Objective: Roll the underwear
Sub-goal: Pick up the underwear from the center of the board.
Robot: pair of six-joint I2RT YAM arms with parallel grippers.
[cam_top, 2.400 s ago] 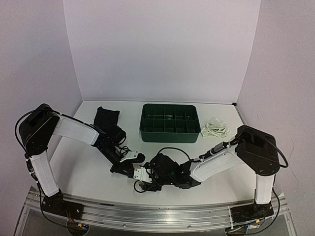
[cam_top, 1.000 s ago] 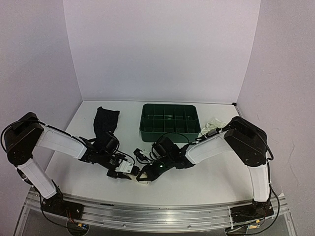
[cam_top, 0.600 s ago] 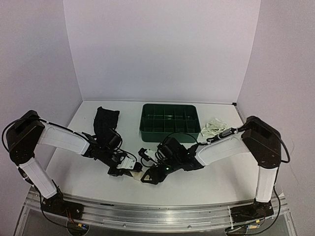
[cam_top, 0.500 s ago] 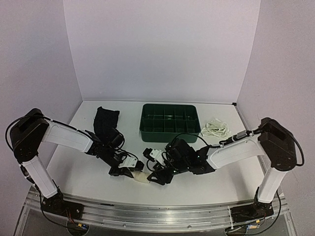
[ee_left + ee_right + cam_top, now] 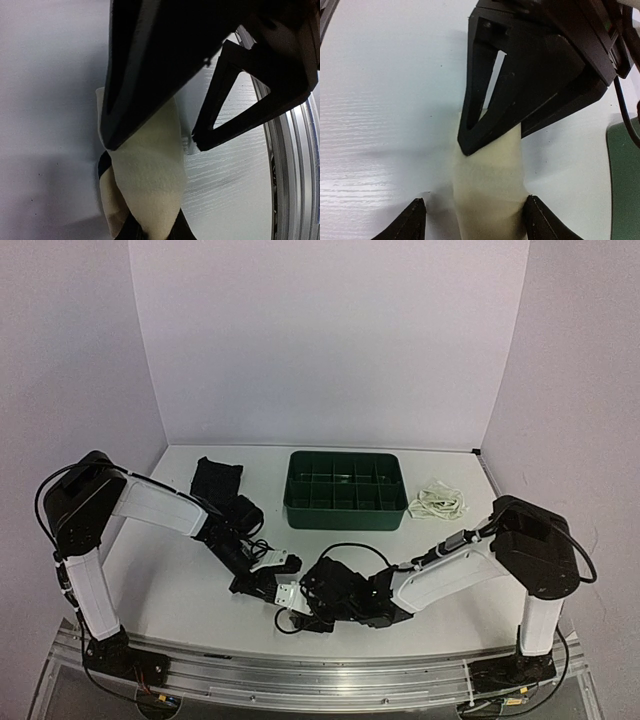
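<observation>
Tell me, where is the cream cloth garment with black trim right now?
In the top view the cream cloth garment lies near the white table's front edge, pinched in the left hand, the right hand open around it.

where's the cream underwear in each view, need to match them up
left wrist: cream underwear lower centre, running out from under the left tool.
right wrist: bottom centre, between the open right tool's fingertips.
top external: low centre, mostly hidden where the two tools meet.
shared landmark: the black left tool, in all three views.
</observation>
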